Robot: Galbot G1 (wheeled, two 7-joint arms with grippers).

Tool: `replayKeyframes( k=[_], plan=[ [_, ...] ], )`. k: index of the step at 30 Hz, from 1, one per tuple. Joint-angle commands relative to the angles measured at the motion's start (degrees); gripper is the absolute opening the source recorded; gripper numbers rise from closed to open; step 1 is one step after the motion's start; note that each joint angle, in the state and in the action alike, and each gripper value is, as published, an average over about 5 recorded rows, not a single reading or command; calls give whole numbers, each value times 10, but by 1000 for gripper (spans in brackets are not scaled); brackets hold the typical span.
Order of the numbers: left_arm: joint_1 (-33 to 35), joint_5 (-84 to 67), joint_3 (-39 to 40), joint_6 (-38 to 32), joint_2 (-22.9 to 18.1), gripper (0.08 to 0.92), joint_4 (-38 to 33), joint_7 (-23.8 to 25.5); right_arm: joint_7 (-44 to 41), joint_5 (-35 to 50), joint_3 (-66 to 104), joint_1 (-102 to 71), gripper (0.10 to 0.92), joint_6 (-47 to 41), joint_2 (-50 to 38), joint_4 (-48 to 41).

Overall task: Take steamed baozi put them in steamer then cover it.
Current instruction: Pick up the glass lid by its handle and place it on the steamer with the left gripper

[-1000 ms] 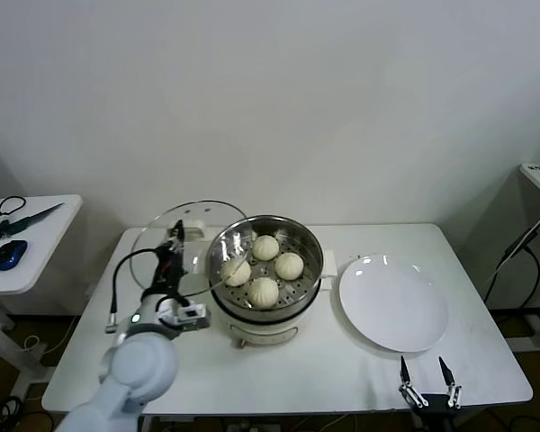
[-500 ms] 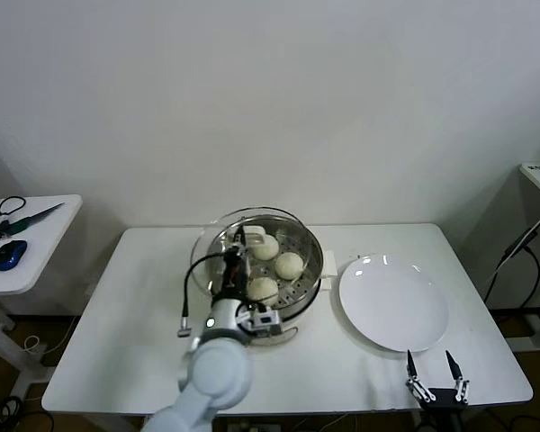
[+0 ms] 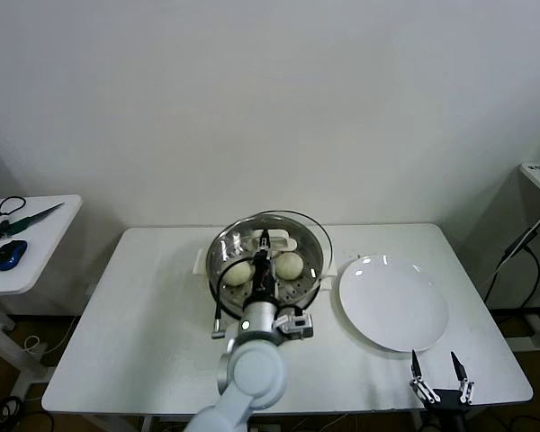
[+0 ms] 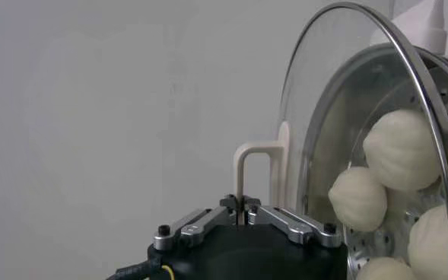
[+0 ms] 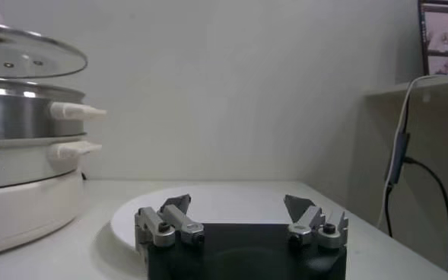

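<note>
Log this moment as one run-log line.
left gripper: shut on white handle of round clear glass lid, above steel steamer basket | off-white baozi: inside | right gripper: open, near table's front edge by flat white plate

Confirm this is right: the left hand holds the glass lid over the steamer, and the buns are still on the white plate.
Wrong on the buns. The head view shows the plate bare; the buns lie in the steamer. The left hand does hold the lid over it.

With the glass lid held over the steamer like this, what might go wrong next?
1. The cover hangs above the steamer, a little off centre; released now, it may seat crooked.
2. The left gripper pinches only the thin handle, so the lid may swing.
3. The right gripper waits far off.
</note>
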Motion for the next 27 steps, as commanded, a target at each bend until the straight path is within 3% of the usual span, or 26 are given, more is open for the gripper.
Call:
replayKeyframes(
  k=[1, 27],
  plan=[
    [-1, 26, -2, -3, -25, 134, 42, -16, 1, 4, 0, 1, 823, 3, 1, 0],
    [1, 28, -23, -6, -23, 134, 69, -34, 0, 1, -2, 1, 823, 14, 12, -6]
  ],
)
